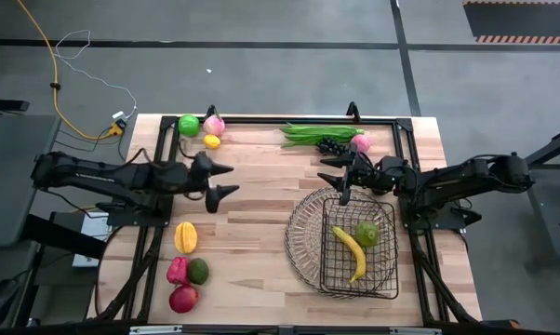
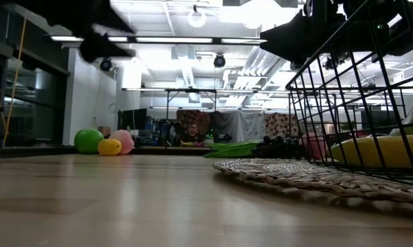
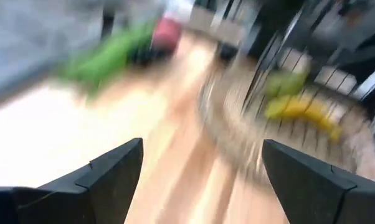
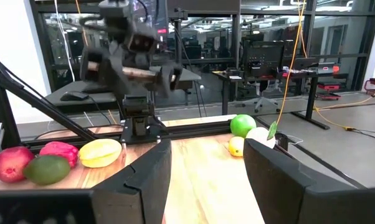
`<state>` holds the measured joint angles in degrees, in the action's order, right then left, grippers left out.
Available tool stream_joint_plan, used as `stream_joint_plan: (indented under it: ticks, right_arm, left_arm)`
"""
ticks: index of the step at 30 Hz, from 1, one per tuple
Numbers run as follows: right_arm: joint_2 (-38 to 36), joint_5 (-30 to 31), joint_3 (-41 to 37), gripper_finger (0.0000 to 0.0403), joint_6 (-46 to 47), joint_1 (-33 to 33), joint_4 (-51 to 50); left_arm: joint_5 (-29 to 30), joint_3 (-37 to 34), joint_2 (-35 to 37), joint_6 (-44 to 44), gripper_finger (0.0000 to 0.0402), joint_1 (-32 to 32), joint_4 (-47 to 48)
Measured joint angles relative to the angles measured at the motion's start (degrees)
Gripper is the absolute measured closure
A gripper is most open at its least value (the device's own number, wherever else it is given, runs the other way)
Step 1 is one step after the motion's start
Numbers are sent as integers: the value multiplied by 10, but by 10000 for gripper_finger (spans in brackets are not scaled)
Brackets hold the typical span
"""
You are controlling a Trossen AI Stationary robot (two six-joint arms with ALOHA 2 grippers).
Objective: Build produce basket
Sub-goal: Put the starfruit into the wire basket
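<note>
Wooden bench (image 1: 252, 233), pale planks, black frame at edges, grey floor around; low view shows a lit workshop w/ ceiling lamps behind.

Basket (image 1: 304, 233): dark wire, rectangular mesh, on a round woven mat. Sits on the bench's right half, upright. Inside mesh: yellow banana (image 1: 351, 251) lying lengthwise, green apple (image 1: 366, 234) just beside it. Low view shows mesh wall (image 2: 344, 103) close up, woven mat flat on bench.

Right gripper (image 1: 340, 179): just beyond basket's far rim, above bench, pointing toward bench centre. Jaws part open, nothing between them (right wrist view: clear gap).

Beyond basket, at far edge: long green beans (image 1: 313, 134), dark grapes (image 1: 332, 145) touching the beans, pink peach (image 1: 360, 142) just beside grapes.

Left gripper (image 1: 222, 180): well left of basket, over bench centre-left, pointing toward basket. Jaws wide open, empty; left wrist view blurred, basket w/ banana visible ahead.

Far-left of basket, at far edge: green apple (image 1: 188, 125), pink peach (image 1: 214, 125), lemon (image 1: 211, 141), clustered, near-touching.

Near-left of basket, by bench's left edge: yellow star-shaped fruit (image 1: 185, 237); beyond it toward the near edge a pink-red item (image 1: 176, 271), avocado (image 1: 198, 271) touching it, red apple (image 1: 183, 298) next. Same group seen in right wrist view (image 4: 50, 162).

Off bench: yellow cable (image 1: 47, 65) on floor, far left of basket.
</note>
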<state>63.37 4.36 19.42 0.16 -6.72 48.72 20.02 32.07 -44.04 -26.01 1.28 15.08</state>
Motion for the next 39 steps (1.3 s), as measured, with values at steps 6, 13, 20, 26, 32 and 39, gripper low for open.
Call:
stream_joint_plan:
  ticks: [6,13,20,26,32,39]
  right_arm:
    - [0,0,0,212,0,0,0]
    - [0,0,0,212,0,0,-5]
    - [0,0,0,212,-1,0,-7]
    - [0,0,0,212,-1,0,-10]
    - [0,0,0,212,-1,0,-11]
    - [0,0,0,212,-2,0,-13]
  left_arm:
    - [-47,39,-32,-251,83,-83,279]
    - [-69,39,-58,-531,83,-252,394]
    - [-41,39,-98,-715,89,-385,401]
    - [-47,52,-152,-800,91,-438,472]
    - [-45,77,-170,-817,92,-446,496]
    - [-128,106,-169,-808,92,-446,520]
